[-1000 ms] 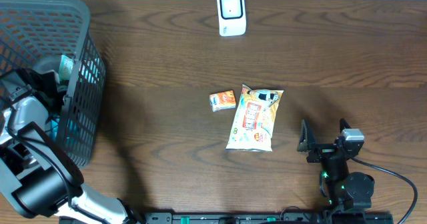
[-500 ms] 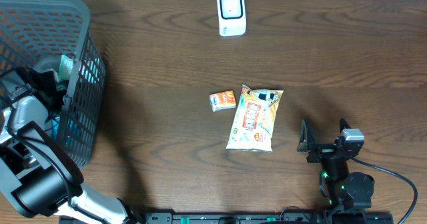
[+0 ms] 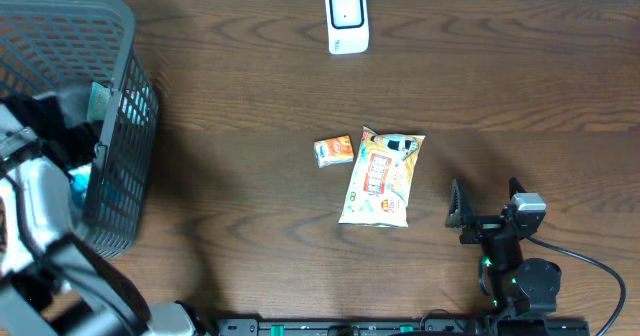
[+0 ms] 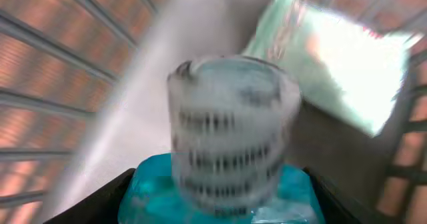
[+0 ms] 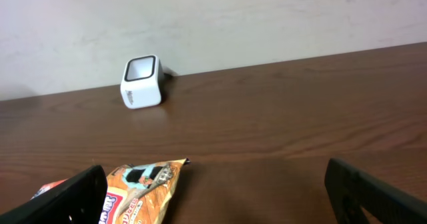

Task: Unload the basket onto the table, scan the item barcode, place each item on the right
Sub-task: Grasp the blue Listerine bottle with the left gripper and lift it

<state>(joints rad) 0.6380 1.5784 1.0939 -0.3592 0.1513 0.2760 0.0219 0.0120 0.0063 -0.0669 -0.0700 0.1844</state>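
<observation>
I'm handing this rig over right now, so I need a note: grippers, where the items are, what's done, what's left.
Left gripper: inside the basket, apparently closed on a white and teal container; the view is blurred.
Right gripper: open, empty, beside the snack bag.
A small orange box lies next to the bag; the scanner stands at the far edge.
Done: container gripped.
Left: bring it out and show its barcode to the scanner.

a mock shop checkout set up on a test bench: a small white barcode scanner (image 3: 347, 20) stands at the far edge of a dark wood table (image 3: 250, 96), a grey plastic shopping basket (image 3: 110, 36) sits at one end, and a snack bag (image 3: 380, 176) and an orange packet (image 3: 334, 151) lie loose before a bare pale wall (image 5: 267, 17).
</observation>
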